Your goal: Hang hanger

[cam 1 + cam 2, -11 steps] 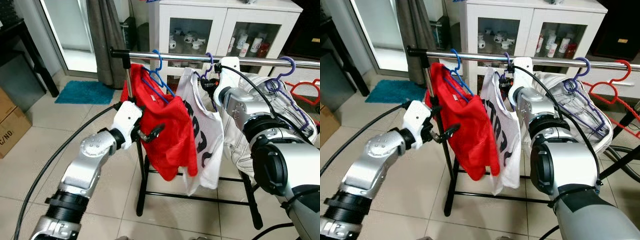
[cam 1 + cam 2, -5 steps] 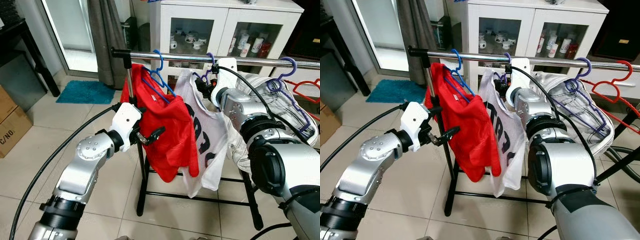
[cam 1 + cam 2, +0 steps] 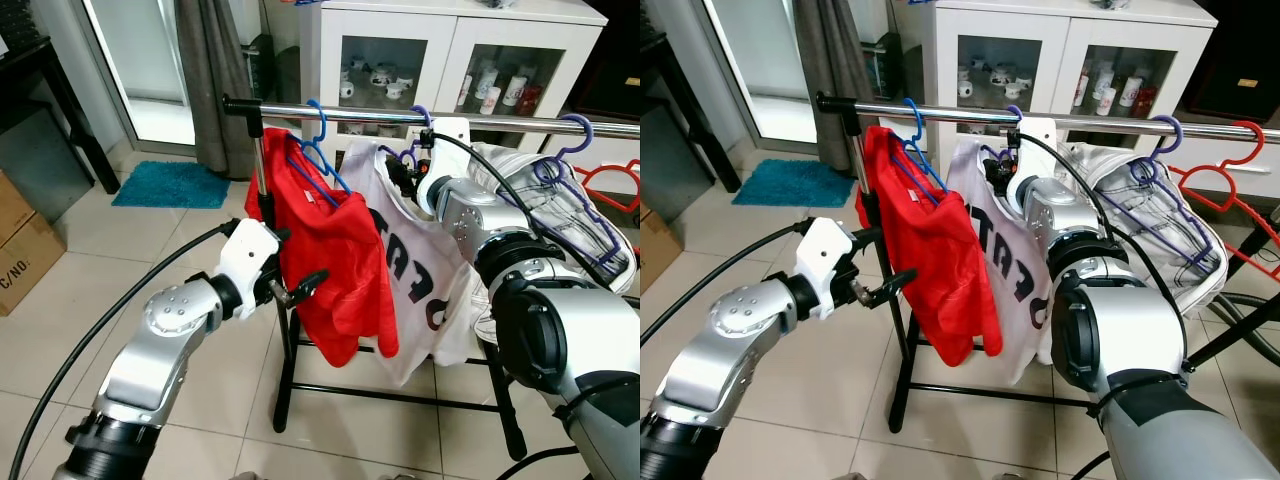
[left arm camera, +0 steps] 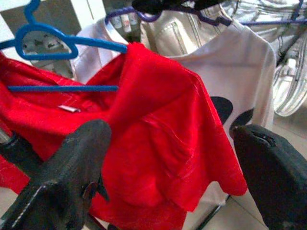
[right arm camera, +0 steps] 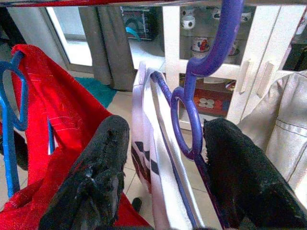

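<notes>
While I'm looking down from the head cam, the purple hanger point(image 5: 192, 96) with the white shirt point(image 3: 420, 290) is up on the rail point(image 3: 350, 113), its hook over the bar between the red shirt point(image 3: 335, 250) and the pale jacket point(image 3: 560, 220). My right gripper point(image 5: 165, 158) is right at the hanger's neck just under the rail, fingers point(image 5: 103, 177) spread wide on either side of it; from the wrist cam the neck loop sits between them, close by one finger, but I can't tell if it actually touches. The left gripper point(image 3: 292, 290) is lower down by the rack's upright post, just beside the red shirt's edge, also wide open and holding nothing. That red shirt hangs on a blue hanger point(image 3: 315, 145) at the rail's left end. White cabinet point(image 3: 450, 40) behind the rack, teal mat point(image 3: 170, 185) on the tiles.
</notes>
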Available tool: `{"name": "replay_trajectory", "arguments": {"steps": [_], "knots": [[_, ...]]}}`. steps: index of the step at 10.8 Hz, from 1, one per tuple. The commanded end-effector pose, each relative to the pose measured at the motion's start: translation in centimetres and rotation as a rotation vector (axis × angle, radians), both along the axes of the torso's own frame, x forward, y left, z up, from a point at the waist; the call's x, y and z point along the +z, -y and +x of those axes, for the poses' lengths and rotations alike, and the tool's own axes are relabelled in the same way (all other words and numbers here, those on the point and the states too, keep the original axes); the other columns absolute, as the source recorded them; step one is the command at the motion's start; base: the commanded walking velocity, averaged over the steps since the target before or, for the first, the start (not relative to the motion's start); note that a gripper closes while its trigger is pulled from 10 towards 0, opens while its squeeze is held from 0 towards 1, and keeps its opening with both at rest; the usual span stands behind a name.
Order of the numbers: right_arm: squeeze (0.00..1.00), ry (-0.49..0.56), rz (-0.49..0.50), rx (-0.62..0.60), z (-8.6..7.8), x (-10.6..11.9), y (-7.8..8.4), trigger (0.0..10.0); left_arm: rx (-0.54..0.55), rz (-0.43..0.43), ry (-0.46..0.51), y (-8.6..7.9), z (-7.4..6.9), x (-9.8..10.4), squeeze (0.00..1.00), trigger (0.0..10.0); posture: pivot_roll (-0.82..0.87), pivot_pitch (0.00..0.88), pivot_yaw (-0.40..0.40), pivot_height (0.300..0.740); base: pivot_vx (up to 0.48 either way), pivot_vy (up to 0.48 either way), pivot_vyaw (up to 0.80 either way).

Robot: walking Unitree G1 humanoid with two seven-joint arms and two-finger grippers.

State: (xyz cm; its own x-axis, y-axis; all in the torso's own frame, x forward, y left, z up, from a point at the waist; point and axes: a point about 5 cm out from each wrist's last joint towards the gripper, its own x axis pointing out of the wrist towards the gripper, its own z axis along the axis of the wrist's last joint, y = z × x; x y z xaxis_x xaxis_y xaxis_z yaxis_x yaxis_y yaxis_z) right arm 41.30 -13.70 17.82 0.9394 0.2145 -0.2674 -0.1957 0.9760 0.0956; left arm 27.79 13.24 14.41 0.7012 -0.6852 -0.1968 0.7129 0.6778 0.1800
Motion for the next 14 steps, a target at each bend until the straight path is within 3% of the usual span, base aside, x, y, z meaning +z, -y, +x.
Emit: {"name": "replay_trajectory", "arguments": {"steps": [1,2,3,4,5,6,7,9,10,11,14], "knots": [[0.0,-0.003,0.013,-0.012,-0.1,-0.4,0.1,10.0,-0.02,0.009,-0.013,0.1,-0.5,-0.1,0.41,10.0,0.02,0.006,0.019,0.74,0.0,0.0,0.0],[0.0,-0.009,0.005,-0.009,-0.2,-0.6,0.2,10.0,-0.023,0.013,-0.025,0.1,-0.9,-0.2,0.4,10.0,0.02,0.019,0.021,0.74,0.0,0.0,0.0],[0.0,-0.016,0.002,-0.003,-0.3,-0.8,0.4,7.8,-0.026,0.015,-0.04,0.0,-1.3,-0.3,0.4,10.0,0.02,0.024,0.023,0.74,0.0,0.0,0.0],[0.0,-0.027,-0.009,0.01,-0.3,-0.9,0.5,4.9,-0.03,0.018,-0.049,0.0,-1.5,-0.4,0.4,10.0,0.02,0.03,0.024,0.74,0.0,0.0,0.0],[0.0,-0.032,-0.013,0.014,-0.4,-1.0,0.6,4.9,-0.032,0.019,-0.052,0.0,-1.5,-0.4,0.4,10.0,0.02,0.031,0.025,0.74,0.0,0.0,0.0],[0.0,-0.05,-0.019,0.015,-0.4,-1.2,0.9,2.2,-0.033,0.019,-0.06,0.1,-1.8,-0.4,0.41,10.0,0.02,0.044,0.028,0.74,0.0,0.0,0.0],[0.0,-0.04,-0.004,0.006,-0.4,-1.1,1.0,1.8,-0.034,0.019,-0.067,0.1,-2.1,-0.5,0.41,10.0,0.02,0.052,0.028,0.74,0.0,0.0,0.0],[0.0,-0.002,0.048,0.024,-0.2,-0.5,0.8,2.5,-0.032,0.019,-0.075,0.1,-2.2,-0.4,0.41,10.0,0.02,0.063,0.028,0.74,0.0,0.0,0.0],[0.0,-0.008,0.037,0.017,-0.2,-0.5,0.7,1.6,-0.03,0.02,-0.076,0.1,-2.2,-0.4,0.41,10.0,0.02,0.063,0.025,0.74,0.0,0.0,0.0],[0.0,-0.014,0.027,0.01,-0.2,-0.6,0.6,0.0,-0.026,0.021,-0.076,0.1,-2.1,-0.4,0.41,10.0,0.02,0.062,0.023,0.74,0.0,0.0,0.0],[0.0,-0.008,0.04,0.001,-0.2,-0.4,0.3,0.0,-0.016,0.025,-0.075,-0.2,-2.2,-0.3,0.41,10.0,0.03,0.062,0.019,0.74,0.0,0.0,0.0]]}}
